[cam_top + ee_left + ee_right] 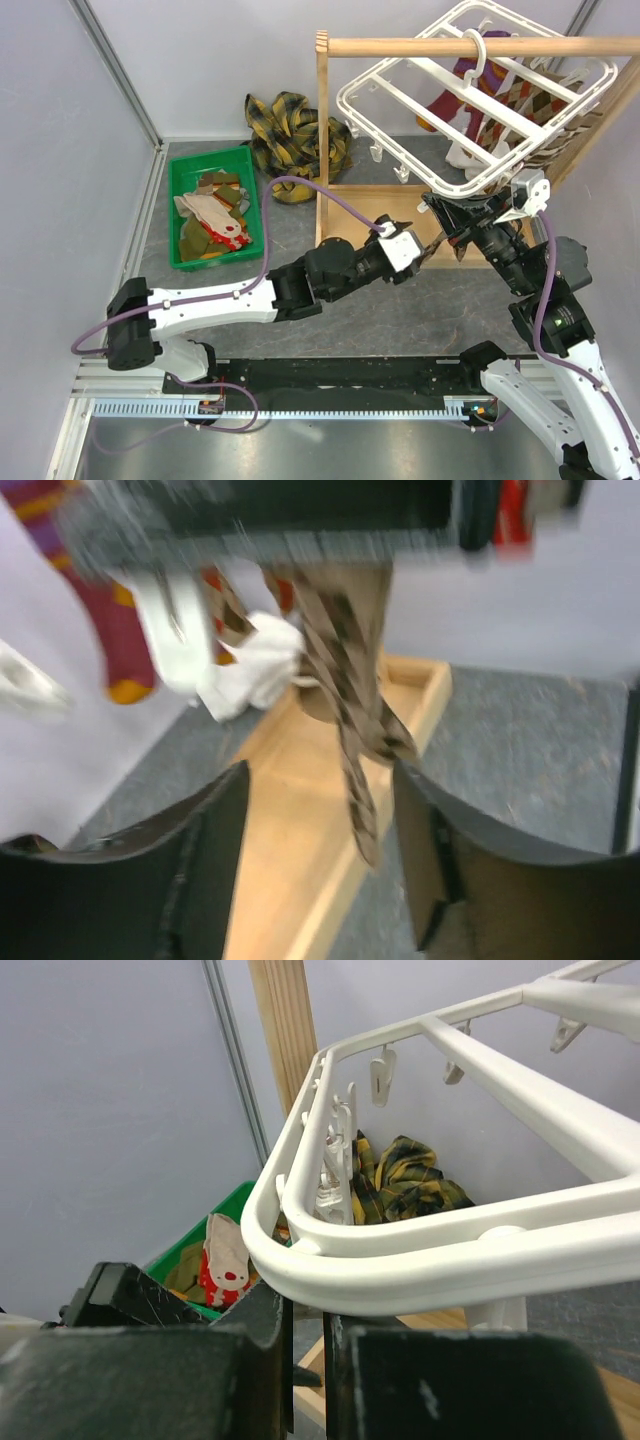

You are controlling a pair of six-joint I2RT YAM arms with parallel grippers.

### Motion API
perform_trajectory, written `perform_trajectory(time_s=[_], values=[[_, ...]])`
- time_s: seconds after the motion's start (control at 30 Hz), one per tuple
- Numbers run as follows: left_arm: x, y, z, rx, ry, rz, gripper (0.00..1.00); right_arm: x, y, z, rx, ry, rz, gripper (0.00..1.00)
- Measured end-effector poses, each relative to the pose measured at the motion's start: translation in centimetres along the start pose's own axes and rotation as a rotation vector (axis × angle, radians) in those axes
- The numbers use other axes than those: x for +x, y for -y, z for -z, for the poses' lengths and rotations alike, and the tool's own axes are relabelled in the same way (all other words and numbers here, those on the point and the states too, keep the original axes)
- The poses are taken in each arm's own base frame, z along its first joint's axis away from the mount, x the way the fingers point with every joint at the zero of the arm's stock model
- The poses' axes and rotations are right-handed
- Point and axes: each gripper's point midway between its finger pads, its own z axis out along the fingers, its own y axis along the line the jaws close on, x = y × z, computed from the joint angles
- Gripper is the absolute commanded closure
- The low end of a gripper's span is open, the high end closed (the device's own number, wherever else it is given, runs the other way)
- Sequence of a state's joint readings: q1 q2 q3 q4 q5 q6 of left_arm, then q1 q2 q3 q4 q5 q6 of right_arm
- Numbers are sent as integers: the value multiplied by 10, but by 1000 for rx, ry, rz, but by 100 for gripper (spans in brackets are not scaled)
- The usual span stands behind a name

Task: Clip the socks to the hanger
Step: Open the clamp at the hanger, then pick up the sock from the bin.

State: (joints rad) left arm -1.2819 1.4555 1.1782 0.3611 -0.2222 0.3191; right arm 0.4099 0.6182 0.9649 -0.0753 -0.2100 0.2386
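Left gripper [318, 772]: released, jaws spread either side of a hanging argyle sock [345, 660]. Right gripper [310, 1312]: clenched at the near rim of the tilted hanger [420, 1260]; contents hidden. Risk, judged: a careless tug may pull the sock loose or swing the hanger. Desk [400, 310]: grey, matte. Room: pale walls; more socks [212, 215] in green bin [254, 205], far left.

Robot lab cell: plain grey partition walls [60, 120], aluminium mounting rail [300, 408].
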Motion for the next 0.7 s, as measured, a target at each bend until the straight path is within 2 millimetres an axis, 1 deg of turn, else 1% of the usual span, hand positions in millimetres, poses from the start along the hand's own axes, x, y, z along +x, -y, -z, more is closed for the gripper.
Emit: perform_trajectory(time_s=[0.03,0.13,0.2,0.27,0.33,0.43,0.5,0.53,0.57,0.7], values=[[7,2,6,6,-22,8,27,-2,-1,0,-1,6,1,98],[19,-1,21,2,-67,29,24,-7,-2,0,-4,21,3,98],[25,-13,36,-24,-103,52,23,-10,-2,0,-5,25,4,98],[29,-31,52,-77,-134,93,21,-11,-2,-1,-5,24,5,98],[37,-54,70,-144,-174,139,21,-10,-2,-2,-3,19,3,98],[61,-104,106,-302,-260,229,20,-8,-1,-3,-2,8,4,98],[83,-137,135,-425,-330,289,20,-6,-1,-4,0,-3,7,98],[92,-148,148,-474,-361,314,20,-5,-1,-4,0,-8,8,98],[103,-163,165,-543,-398,342,20,-4,0,-5,1,-12,9,97],[138,-217,226,-803,-512,421,24,2,1,-5,5,-33,16,98]])
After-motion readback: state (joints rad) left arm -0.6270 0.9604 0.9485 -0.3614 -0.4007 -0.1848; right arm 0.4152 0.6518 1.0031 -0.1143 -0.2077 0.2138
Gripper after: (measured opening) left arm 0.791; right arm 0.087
